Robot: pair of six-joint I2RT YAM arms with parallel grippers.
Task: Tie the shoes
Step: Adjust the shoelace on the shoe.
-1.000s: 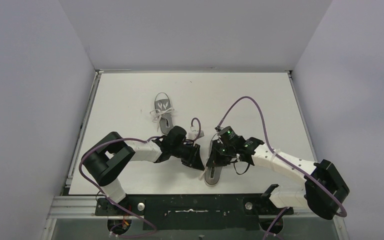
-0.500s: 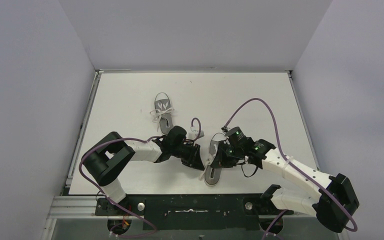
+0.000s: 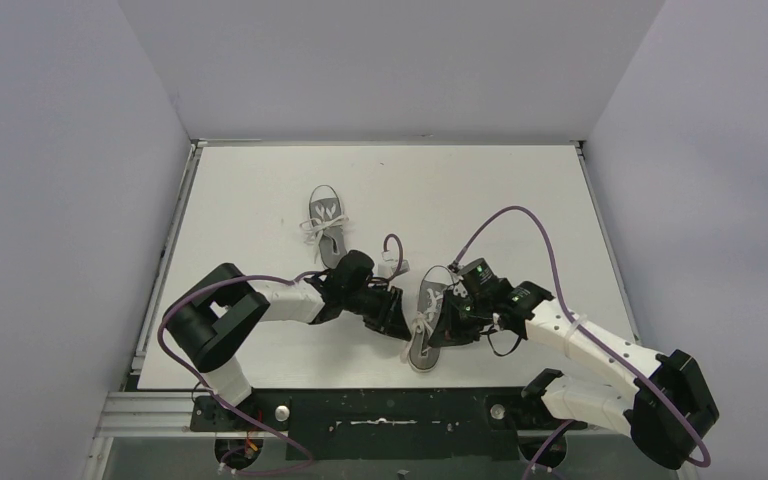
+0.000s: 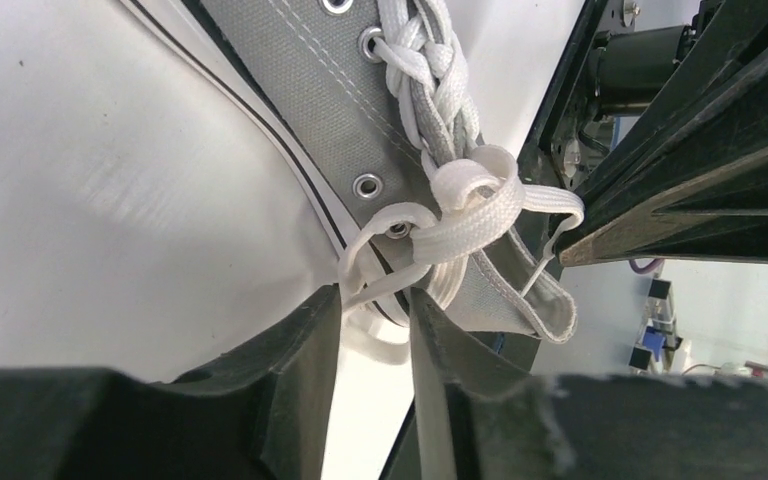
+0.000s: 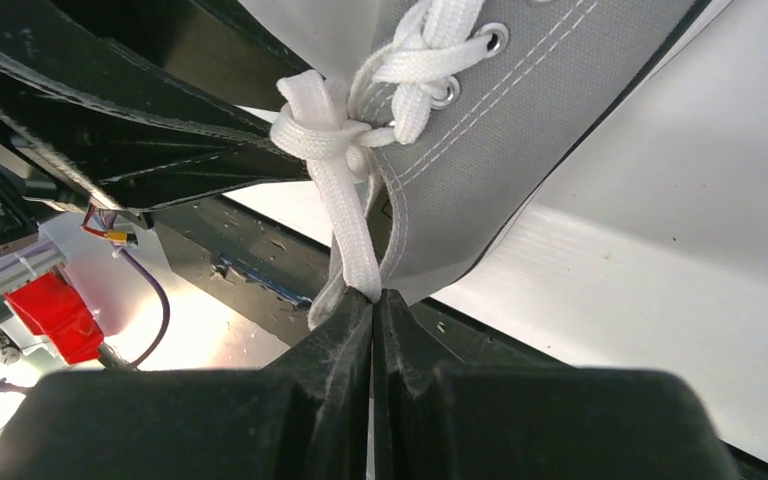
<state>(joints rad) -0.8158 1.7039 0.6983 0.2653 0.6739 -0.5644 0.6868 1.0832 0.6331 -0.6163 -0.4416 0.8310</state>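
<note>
The near shoe (image 3: 430, 292) lies between my two grippers, grey canvas with white laces drawn into a knot (image 4: 475, 195). My left gripper (image 3: 403, 328) sits at its left side; in the left wrist view the gripper (image 4: 373, 297) stands open, a lace loop (image 4: 385, 222) running loosely through the gap. My right gripper (image 3: 448, 326) is at the shoe's right side, shut (image 5: 373, 293) on a flat lace strand (image 5: 345, 215) that runs up taut to the knot (image 5: 315, 125). The far shoe (image 3: 326, 222) lies alone further back, laces in a bow.
White table (image 3: 520, 210) with grey walls on three sides. Purple cables (image 3: 505, 215) arc above both wrists. The black base rail (image 3: 380, 410) runs along the near edge. The left arm's black frame (image 5: 140, 110) crowds close to the knot.
My right gripper moved off the top of the near shoe to its right side, drawing the lace with it. My left jaws spread apart. More of the shoe now shows.
</note>
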